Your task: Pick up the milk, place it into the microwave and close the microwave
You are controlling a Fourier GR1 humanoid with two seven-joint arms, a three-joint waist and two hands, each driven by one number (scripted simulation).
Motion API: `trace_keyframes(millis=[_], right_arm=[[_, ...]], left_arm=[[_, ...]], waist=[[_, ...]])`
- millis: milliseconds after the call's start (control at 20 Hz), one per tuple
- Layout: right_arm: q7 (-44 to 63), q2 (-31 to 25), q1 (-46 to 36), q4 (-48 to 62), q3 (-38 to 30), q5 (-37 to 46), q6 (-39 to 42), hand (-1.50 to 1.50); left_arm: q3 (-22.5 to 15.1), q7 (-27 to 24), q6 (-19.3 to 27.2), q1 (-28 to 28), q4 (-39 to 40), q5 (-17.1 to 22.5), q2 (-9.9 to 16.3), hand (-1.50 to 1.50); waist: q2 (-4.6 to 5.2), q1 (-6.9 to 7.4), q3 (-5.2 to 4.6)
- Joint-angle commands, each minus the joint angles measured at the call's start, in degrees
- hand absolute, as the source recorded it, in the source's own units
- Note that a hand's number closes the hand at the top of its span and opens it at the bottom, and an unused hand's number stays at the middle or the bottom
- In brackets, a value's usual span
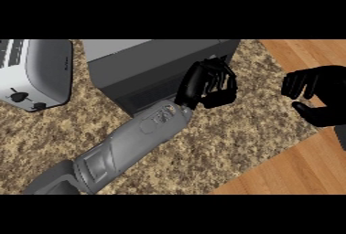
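The grey microwave (155, 61) stands at the back of the counter, its dark front face turned towards me. My left forearm crosses the counter from the lower left. My left hand (196, 87) rests against the right end of that front face, fingers loosely bent, with nothing in them. My right hand (317, 98) hovers apart at the right edge of the view, above the counter's border. Its fingers and thumb are relaxed and it holds nothing. No milk shows anywhere, and the microwave's inside is hidden.
A silver toaster (37, 73) sits at the far left on the speckled counter (223, 146). Wooden floor (297, 169) lies beyond the counter's right edge.
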Motion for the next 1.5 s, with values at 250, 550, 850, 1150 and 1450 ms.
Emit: trace_keyframes(millis=[250,550,850,1150,1450], right_arm=[[-0.9,-0.2,-0.4,-6.9,4.4,-1.6,6.8,1.50],[1.3,-0.1,-0.1,-11.0,6.0,-3.3,6.7,1.50],[2.7,-0.1,0.8,-14.4,6.9,-4.7,6.2,1.50],[4.0,-0.4,2.0,-17.2,7.9,-5.7,6.3,1.50],[8.7,-1.7,4.8,-19.8,13.3,-5.6,8.5,1.50]], left_arm=[[0.6,-0.2,0.9,-3.5,2.2,1.5,-1.5,1.50],[0.2,-0.4,2.7,-3.2,2.0,1.9,-1.5,1.50],[0.3,-0.8,4.6,-2.4,1.9,2.5,-1.4,1.50],[0.0,-1.2,5.8,-2.5,1.6,2.6,-1.4,1.50],[9.0,4.3,6.8,3.1,-0.9,13.2,-1.5,1.50]], waist=[[0.33,-2.41,0.14],[0.36,-3.55,0.13],[0.34,-4.13,0.09],[0.39,-4.73,0.15],[2.06,-1.42,-1.09]])
